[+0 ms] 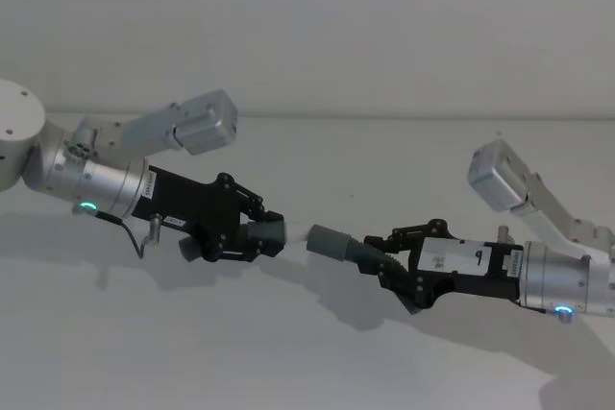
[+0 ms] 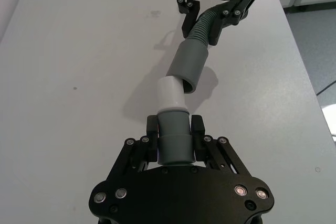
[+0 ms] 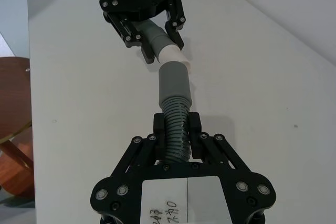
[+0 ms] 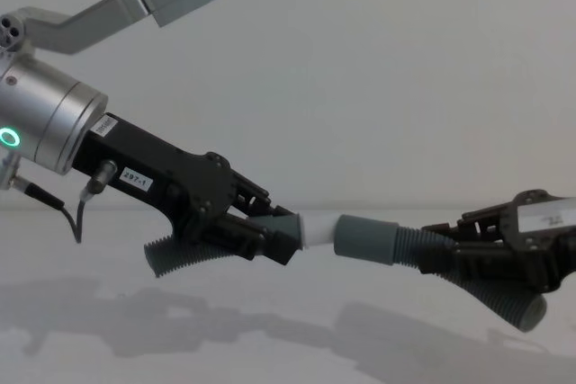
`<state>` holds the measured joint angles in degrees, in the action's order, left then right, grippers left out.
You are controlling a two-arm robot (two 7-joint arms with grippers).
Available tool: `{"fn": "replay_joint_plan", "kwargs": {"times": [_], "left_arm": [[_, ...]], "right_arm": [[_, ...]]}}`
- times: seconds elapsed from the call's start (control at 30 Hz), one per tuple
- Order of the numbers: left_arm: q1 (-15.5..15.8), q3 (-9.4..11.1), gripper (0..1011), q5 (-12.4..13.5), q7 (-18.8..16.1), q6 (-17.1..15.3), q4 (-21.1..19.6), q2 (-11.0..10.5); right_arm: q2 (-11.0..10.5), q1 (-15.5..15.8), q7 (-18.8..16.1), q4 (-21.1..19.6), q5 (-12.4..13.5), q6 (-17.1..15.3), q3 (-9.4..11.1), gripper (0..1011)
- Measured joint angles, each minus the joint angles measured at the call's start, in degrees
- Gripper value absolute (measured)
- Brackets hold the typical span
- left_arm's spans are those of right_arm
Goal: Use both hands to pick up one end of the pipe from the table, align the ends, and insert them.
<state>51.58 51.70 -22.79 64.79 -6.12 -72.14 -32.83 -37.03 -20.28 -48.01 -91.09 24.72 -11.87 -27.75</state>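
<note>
My left gripper (image 1: 258,234) is up off the table (image 1: 307,352), reaching in from my left side, fingers (image 2: 152,129) clamped tight on the smooth grey collar (image 2: 173,140) of the first pipe piece (image 4: 193,254). Its corrugated tail droops out behind and below the gripper in the chest view. The white spigot tip (image 2: 170,94) pokes out ahead of my fingers, pointing towards my other arm.

Middle ground now: the spigot's tip sits right at the mouth of the wider grey socket cuff (image 2: 189,66). From my left wrist the two look slightly off line, the cuff's rim overlapping one side of the tip; whether it has gone in at all, I cannot tell. In the chest view white spigot is exposed between collar and cuff.

Over to my right gripper (image 1: 389,264), also held above the table, closed on the ribbed hose of the second pipe piece (image 3: 176,129) just behind the cuff, the free end hanging below it.
</note>
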Motion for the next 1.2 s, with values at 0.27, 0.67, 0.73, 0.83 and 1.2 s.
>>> {"fn": "replay_joint_plan", "kwargs": {"times": [0.27, 0.67, 0.73, 0.83, 1.2], "left_arm": [[0.3, 0.2, 366, -0.3, -0.3, 0.1, 0.3, -0.1], [0.7, 0.6, 367, -0.6, -0.7, 0.1, 0.6, -0.2], [0.8, 0.7, 366, -0.6, -0.7, 0.1, 0.6, -0.2], [1.0, 0.9, 366, -0.6, -0.7, 0.1, 0.8, -0.2], [1.6, 1.5, 366, -0.9, -0.4, 0.0, 1.1, -0.2]], "right_arm": [[0.3, -0.7, 0.0, 0.8, 0.5, 0.0, -0.6, 256], [0.5, -1.4, 0.1, 1.7, 1.2, -0.2, -1.0, 256], [0.5, -1.5, 0.1, 1.8, 1.4, -0.2, -1.0, 256], [0.5, -1.7, 0.2, 2.0, 1.8, -0.2, -1.0, 256], [0.6, -2.3, 0.2, 2.4, 2.8, -0.3, -1.1, 256]]}}
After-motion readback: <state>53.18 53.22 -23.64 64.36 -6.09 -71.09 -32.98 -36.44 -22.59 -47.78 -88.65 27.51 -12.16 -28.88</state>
